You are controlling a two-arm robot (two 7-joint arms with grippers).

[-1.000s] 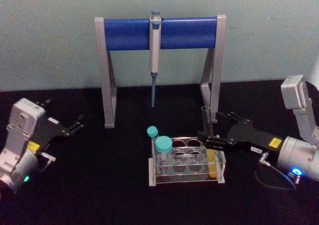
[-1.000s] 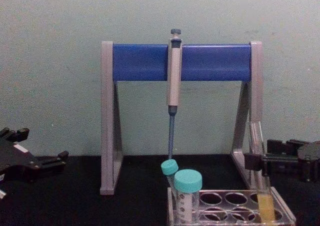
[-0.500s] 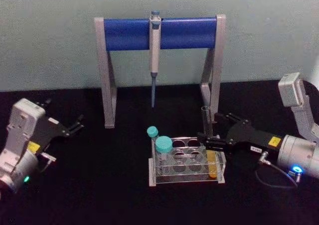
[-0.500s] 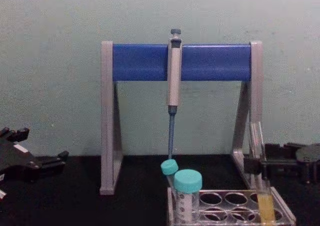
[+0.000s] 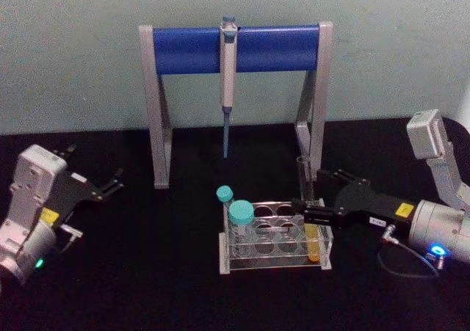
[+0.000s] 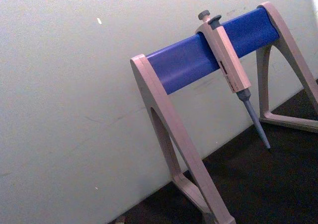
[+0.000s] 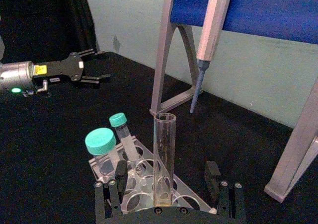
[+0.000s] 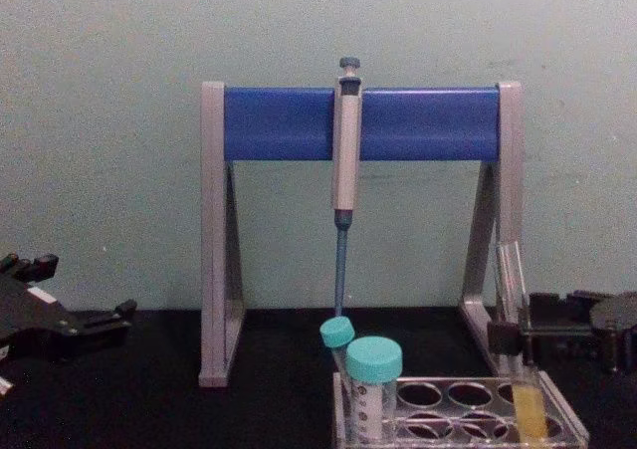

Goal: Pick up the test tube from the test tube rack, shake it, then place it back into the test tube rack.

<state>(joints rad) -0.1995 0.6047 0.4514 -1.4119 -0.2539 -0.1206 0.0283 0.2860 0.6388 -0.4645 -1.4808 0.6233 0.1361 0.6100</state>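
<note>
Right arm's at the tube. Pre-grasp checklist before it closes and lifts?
1. The test tube sits inside the right pincer: ok, one finger on each side.
2. Right pincer open and off the glass: ok, gaps on both sides.
3. The test tube seated in the test tube rack: ok, right-end hole, leaning slightly.
4. Grip level above the yellow liquid: ok in the chest view.
5. The teal-capped tubes clear of the fingers: ok, at the rack's left end.
6. The left pincer out of the way: ok, parked open at far left.

right gripper (image 5: 308,210) sunk lower beside the test tube (image 5: 302,175) (clearest in the chest view), wrist rolled a little
</note>
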